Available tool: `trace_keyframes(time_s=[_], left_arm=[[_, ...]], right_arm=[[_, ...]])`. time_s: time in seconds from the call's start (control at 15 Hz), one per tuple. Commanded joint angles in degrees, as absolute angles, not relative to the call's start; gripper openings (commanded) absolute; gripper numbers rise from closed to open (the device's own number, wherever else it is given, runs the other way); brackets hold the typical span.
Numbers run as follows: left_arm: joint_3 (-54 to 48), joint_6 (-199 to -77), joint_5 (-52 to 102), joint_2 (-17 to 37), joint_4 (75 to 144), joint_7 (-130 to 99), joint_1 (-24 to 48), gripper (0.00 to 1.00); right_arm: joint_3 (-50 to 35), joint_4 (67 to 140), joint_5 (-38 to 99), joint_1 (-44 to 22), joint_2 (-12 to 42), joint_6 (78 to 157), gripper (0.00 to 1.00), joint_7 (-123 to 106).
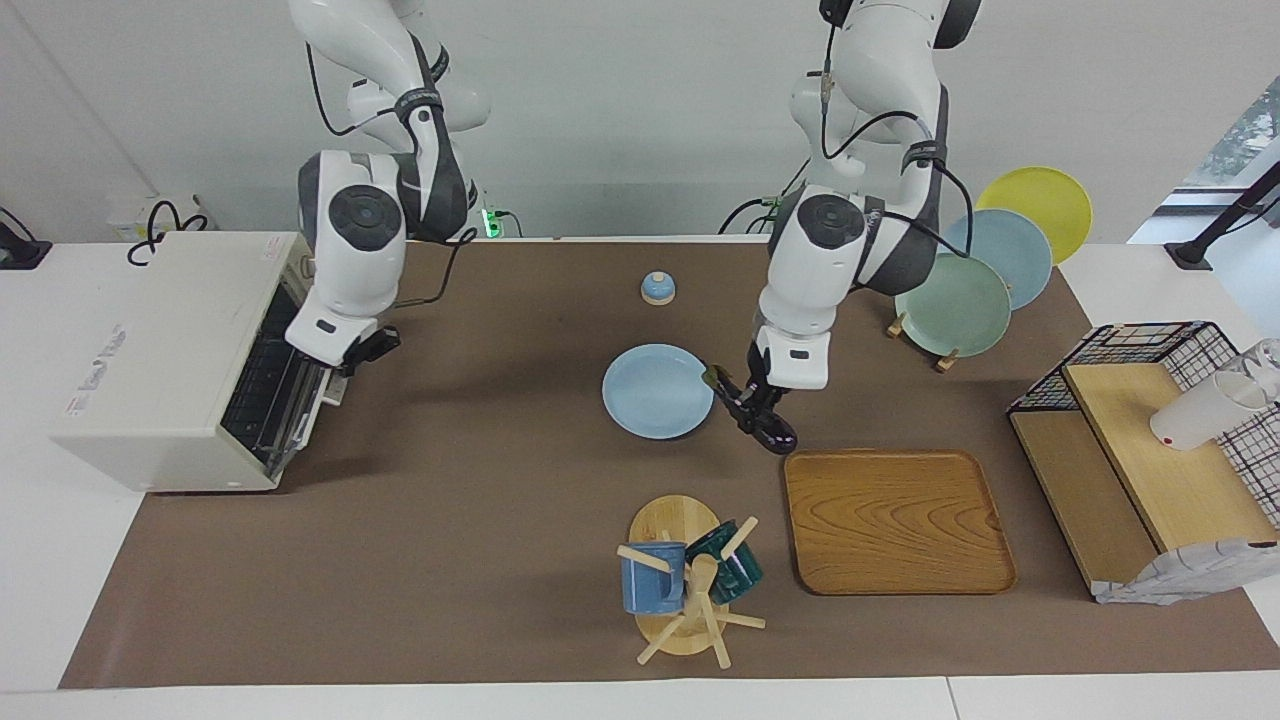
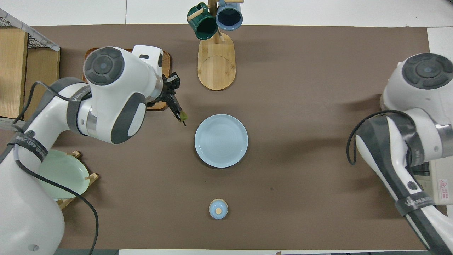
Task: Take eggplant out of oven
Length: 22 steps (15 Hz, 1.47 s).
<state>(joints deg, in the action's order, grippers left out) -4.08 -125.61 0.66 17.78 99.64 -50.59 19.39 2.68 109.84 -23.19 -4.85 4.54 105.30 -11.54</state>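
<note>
Open mat (image 1: pixel 480 520) — nothing obstructs.
</note>
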Motion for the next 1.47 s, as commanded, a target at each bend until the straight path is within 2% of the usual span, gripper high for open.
trace_keyframes(time_s=[0.0,0.13,0.33,0.53,0.6,0.8,1.0,1.13,1.2,1.4], left_arm=[[-4.7,-124.3,0.3,19.9,97.6,-36.8,13.5,0.0],[-4.7,-124.2,0.4,22.8,95.4,-29.1,10.6,0.0],[-4.4,-123.4,-1.0,29.9,87.3,-24.4,8.4,0.0],[-4.6,-125.1,-4.4,33.6,85.5,-21.0,6.9,0.0],[-4.5,-126.9,-4.6,34.1,85.5,-20.5,6.9,0.0],[-4.5,-130.7,-4.9,34.5,86.7,-19.9,6.5,0.0],[-4.5,-130.9,-5.0,34.5,86.8,-19.2,6.5,0.0],[-4.4,-131.0,-4.8,34.5,86.8,-15.1,6.5,0.0],[-4.4,-130.9,-4.8,34.4,86.7,-14.4,6.4,0.98],[-4.4,-127.1,-4.1,33.5,86.0,-14.3,6.1,1.0]], right_arm=[[2.4,107.9,-22.1,-2.6,4.1,103.4,0.0,-13.5],[2.5,107.9,-20.1,-1.4,2.4,102.0,0.0,-15.5],[2.4,107.0,-17.3,0.0,-1.0,99.2,0.0,-17.6],[2.3,98.7,-11.2,0.0,-1.3,91.6,0.0,-17.4],[2.4,99.0,-9.6,-0.3,-1.2,92.3,0.0,-16.7],[1.8,107.8,-6.7,-1.7,-2.5,102.7,0.0,-10.4],[1.8,112.3,-6.9,-3.3,0.2,110.6,0.0,-8.3],[2.0,115.0,-8.3,-3.2,0.9,113.2,0.0,-8.3],[1.9,115.0,-10.9,-3.0,0.9,112.4,0.0,-8.6],[2.0,116.1,-15.9,-2.6,0.3,111.1,0.0,-8.6]])
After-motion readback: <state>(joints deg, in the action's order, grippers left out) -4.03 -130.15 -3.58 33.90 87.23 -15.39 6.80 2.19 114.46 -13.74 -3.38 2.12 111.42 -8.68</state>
